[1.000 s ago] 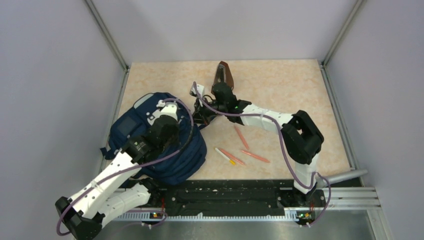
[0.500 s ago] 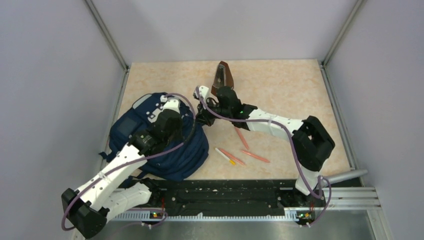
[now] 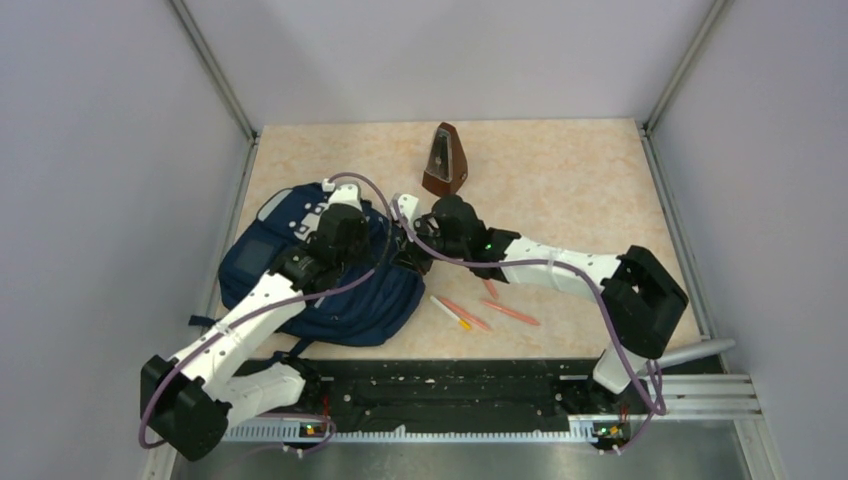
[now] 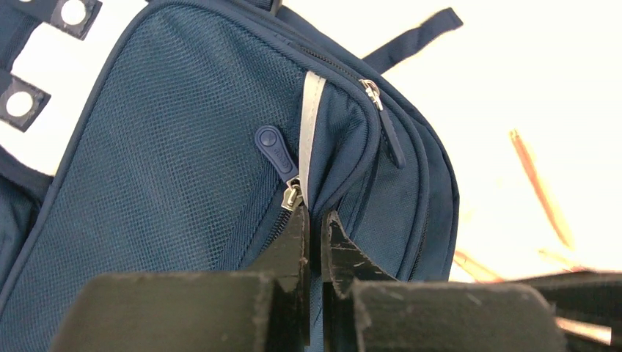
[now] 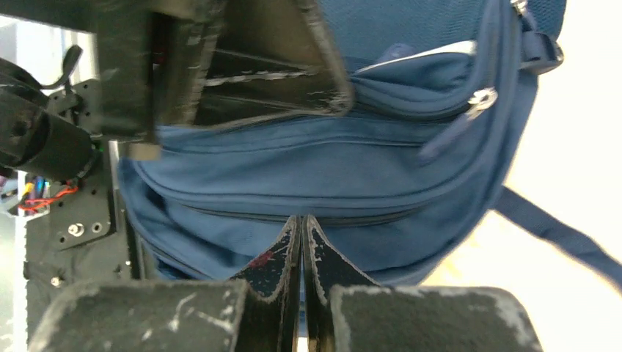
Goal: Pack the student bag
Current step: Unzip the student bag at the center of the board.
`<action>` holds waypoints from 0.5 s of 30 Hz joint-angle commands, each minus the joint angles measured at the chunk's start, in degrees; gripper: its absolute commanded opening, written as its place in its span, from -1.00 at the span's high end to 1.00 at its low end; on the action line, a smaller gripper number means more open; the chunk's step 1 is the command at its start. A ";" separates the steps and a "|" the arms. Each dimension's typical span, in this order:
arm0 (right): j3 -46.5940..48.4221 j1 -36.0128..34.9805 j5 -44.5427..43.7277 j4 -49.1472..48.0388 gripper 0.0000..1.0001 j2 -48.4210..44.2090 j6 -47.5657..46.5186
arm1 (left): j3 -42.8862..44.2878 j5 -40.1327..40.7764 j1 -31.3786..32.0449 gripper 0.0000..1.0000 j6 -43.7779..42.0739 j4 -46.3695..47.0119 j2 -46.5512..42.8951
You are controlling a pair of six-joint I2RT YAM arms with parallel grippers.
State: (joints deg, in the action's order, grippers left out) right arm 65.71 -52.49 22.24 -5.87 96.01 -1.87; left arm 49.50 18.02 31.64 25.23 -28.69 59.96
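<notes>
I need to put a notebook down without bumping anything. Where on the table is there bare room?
Far-right corner, between the brown metronome and the right wall, is bare; so is the far-left strip behind the student bag. Crowded: mid-table around the right arm and the orange pens.

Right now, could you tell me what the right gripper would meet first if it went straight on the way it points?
The right gripper, jaws shut, would meet the navy blue fabric backpack at a zip seam; it may already touch.
</notes>
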 commanded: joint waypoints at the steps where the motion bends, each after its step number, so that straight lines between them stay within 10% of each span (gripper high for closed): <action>1: -1.42 -1.78 -0.10 -2.09 1.00 -3.69 1.38 | 1.67 -0.50 -1.22 1.00 0.45 11.91 2.23; 8: -4.29 -1.29 -13.70 -5.08 0.95 -4.26 7.21 | 1.53 -2.26 -1.32 1.00 -0.60 12.88 3.05; 15: -6.36 3.50 -12.11 -11.07 0.25 -4.86 9.16 | -0.97 -4.72 -1.58 1.00 -1.36 11.74 0.96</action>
State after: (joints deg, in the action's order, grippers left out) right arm 59.57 -51.18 11.73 -10.52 94.50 6.50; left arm 49.15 15.31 30.39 24.23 -22.63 63.42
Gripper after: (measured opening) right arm 0.319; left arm 0.037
